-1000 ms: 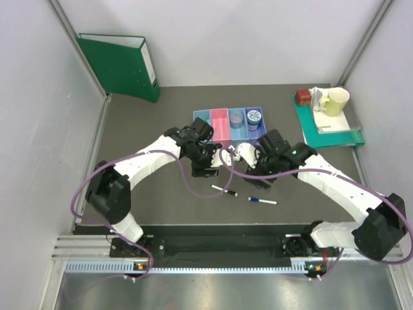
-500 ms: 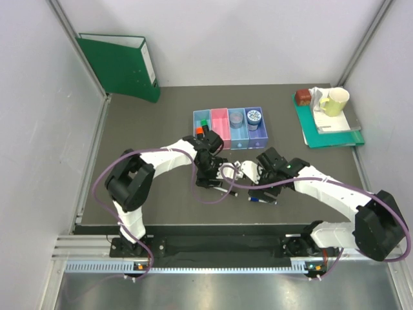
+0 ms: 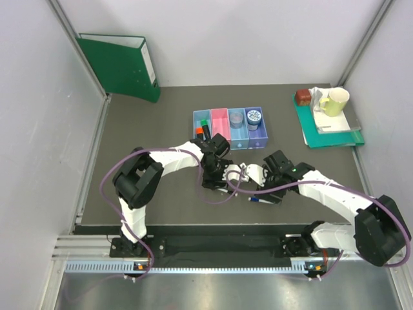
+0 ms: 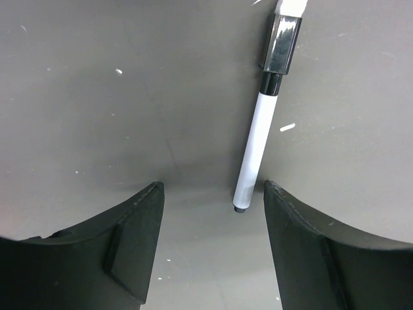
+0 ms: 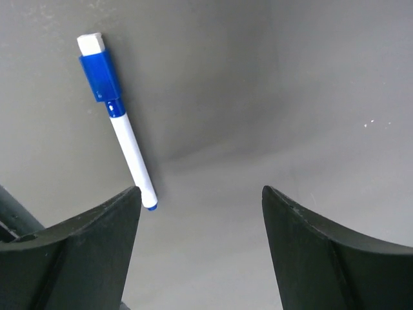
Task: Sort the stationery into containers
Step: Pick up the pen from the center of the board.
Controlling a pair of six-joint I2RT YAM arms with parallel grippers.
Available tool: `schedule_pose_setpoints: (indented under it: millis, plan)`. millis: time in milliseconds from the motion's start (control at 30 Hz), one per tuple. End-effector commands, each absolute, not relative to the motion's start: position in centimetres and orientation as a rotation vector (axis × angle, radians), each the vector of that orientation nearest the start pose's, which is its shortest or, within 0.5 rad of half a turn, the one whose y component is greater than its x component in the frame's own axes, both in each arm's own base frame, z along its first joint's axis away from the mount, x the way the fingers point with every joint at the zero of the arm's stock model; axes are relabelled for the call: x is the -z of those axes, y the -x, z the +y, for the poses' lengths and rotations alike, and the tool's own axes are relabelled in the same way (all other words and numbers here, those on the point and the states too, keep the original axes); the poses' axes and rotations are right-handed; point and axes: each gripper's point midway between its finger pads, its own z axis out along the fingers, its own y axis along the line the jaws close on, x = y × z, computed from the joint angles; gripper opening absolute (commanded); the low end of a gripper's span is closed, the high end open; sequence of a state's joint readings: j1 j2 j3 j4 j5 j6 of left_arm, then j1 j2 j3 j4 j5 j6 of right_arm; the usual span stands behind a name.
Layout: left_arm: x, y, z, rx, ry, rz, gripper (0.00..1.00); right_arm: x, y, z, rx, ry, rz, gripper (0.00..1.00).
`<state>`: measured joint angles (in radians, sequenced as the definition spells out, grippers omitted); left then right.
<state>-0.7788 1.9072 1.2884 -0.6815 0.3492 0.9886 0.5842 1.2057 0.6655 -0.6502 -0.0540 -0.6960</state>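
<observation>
Low over the dark table, my left gripper [image 3: 216, 182] [image 4: 213, 194] stands open. A thin white pen with a black cap [image 4: 255, 150] lies on the table, its tail end just inside the right finger [image 4: 303, 245]. My right gripper [image 3: 263, 191] [image 5: 200, 194] is open too, over a white pen with a blue cap [image 5: 126, 146] [image 3: 257, 200] whose tail end lies beside the left finger [image 5: 97, 252]. Behind them is the row of containers [image 3: 220, 124]. The light blue one holds the green-capped and orange-capped highlighters [image 3: 202, 127], and the purple one holds the round blue-white tub [image 3: 253, 117].
A green binder [image 3: 122, 64] leans at the back left. At the back right, a teal tray [image 3: 330, 137] carries a yellow-green mug [image 3: 334, 101] and a red-brown block [image 3: 303, 97]. Purple cables [image 3: 216, 197] loop from both arms near the pens.
Both grippers came toward the near edge, away from the containers, and lowered over the two pens. The highlighters in the light blue container are now uncovered.
</observation>
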Motion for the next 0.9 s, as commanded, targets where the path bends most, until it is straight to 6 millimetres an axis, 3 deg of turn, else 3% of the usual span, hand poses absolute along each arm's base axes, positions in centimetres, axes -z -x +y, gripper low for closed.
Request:
schedule_pose_setpoints:
  millis: [0, 333, 567, 700, 800, 867]
  plan:
    - [-4.8, -26.3, -34.4, -0.72, 2.798, -2.133, 0.68, -3.2, -20.1, 12.9, -0.114, 1.763, 2.098, 0.75]
    - [-4.9, -24.0, -35.9, -0.824, 2.754, -2.079, 0.64, -3.2, -19.2, 12.5, -0.128, 1.76, 2.105, 0.74]
    - [-3.9, -23.1, -36.9, -0.845, 2.724, -2.07, 0.44, -4.1, -19.4, 12.2, -0.102, 1.703, 2.093, 0.72]
    - [-3.6, -22.6, -37.3, -0.845, 2.723, -2.064, 0.24, -4.8, -19.4, 11.6, -0.077, 1.676, 2.091, 0.72]
    - [-3.3, -22.5, -37.2, -0.82, 2.717, -2.067, 0.01, -4.9, -19.3, 11.6, -0.089, 1.675, 2.092, 0.72]
    - [-3.2, -22.8, -36.6, -0.753, 2.708, -2.089, 0.0, -5.0, -19.5, 11.9, -0.098, 1.67, 2.088, 0.72]
